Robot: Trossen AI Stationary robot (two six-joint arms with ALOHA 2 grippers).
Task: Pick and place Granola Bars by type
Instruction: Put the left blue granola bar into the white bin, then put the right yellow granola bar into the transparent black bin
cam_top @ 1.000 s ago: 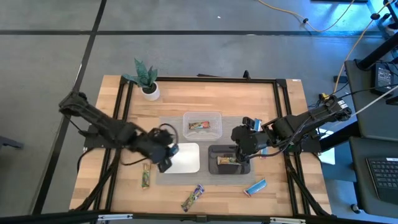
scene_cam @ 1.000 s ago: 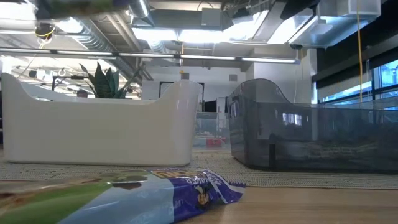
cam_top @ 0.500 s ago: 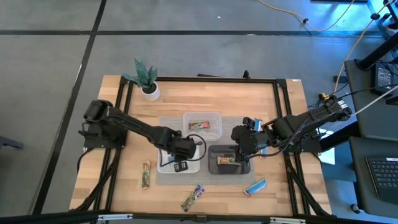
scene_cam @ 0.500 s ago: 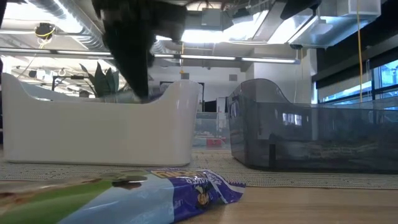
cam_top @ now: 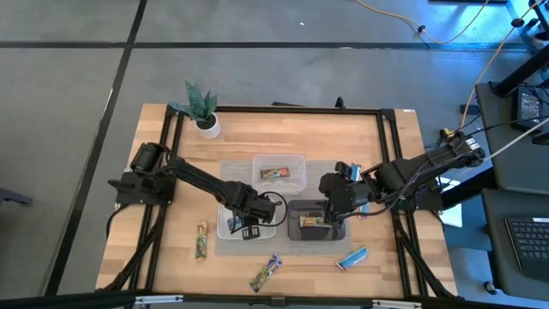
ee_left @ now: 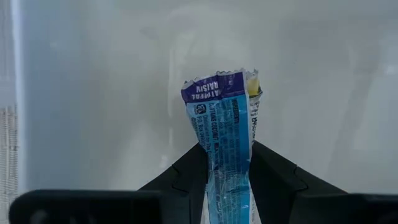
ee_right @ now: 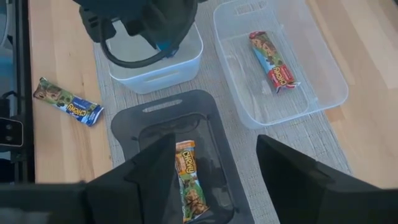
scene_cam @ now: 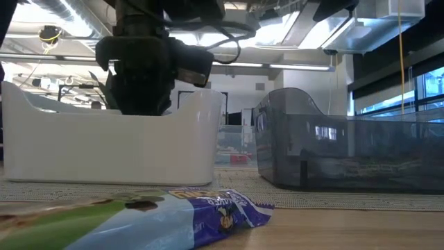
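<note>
My left gripper hangs over the white tray and is shut on a blue-wrapped granola bar. In the low view it shows just behind the tray's near wall. My right gripper is open above the black tray, where a brown bar lies flat. A red-ended bar lies in the clear tray. A green-purple bar, a green-tan one and some blue ones lie on the table. My left gripper pinches the blue bar between its two fingers, pointing down from above and lying across the wrapper, which is squeezed narrow there. The bar's crimped end sticks out past the fingertips, over the tray's white floor. Whether it touches the floor I cannot tell.
The three trays sit close together on a grey mat in the table's middle. A small potted plant stands at the far left. A black frame runs around the table. A green-purple bar lies right before the low camera.
My left gripper has carried the blue bar from the white tray's left side toward the table's right, over that tray, then gone down toward its inside. My right gripper has kept still above the black tray.
</note>
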